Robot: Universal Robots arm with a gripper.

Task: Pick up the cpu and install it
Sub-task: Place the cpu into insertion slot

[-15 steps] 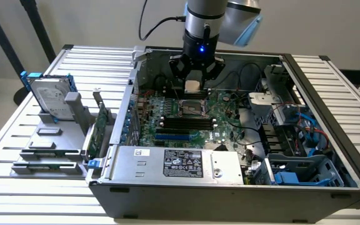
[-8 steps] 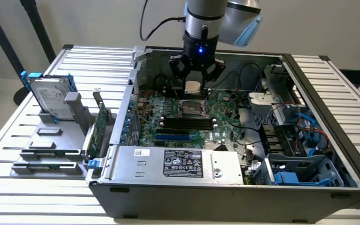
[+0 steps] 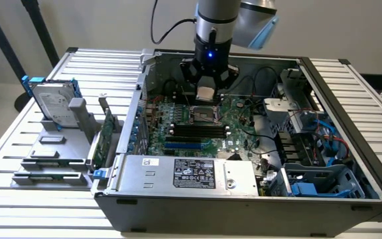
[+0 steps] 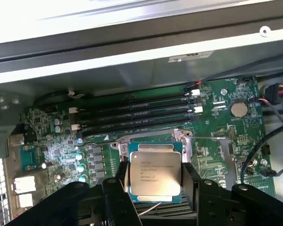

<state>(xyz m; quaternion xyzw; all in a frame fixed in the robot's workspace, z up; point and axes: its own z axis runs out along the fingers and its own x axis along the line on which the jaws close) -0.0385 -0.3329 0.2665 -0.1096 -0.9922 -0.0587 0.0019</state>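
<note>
The cpu (image 3: 206, 93) (image 4: 154, 173), a small square chip with a pale silver top, hangs between the black fingers (image 4: 120, 181) of my gripper (image 3: 206, 92) (image 4: 154, 186), which is shut on its two sides. It hovers inside the open computer case, just above the square metal-framed socket (image 3: 203, 114) (image 4: 183, 137) on the green motherboard (image 3: 234, 130) (image 4: 217, 141). The chip hides most of the socket in the wrist view.
Black memory slots (image 3: 196, 130) (image 4: 137, 113) lie beside the socket. A grey power-supply cover (image 3: 184, 172) spans the case front. On the exterior view's left a grey rack (image 3: 51, 159) holds a silver hard drive (image 3: 53, 102). Cables and drive bays (image 3: 310, 134) crowd the case's right.
</note>
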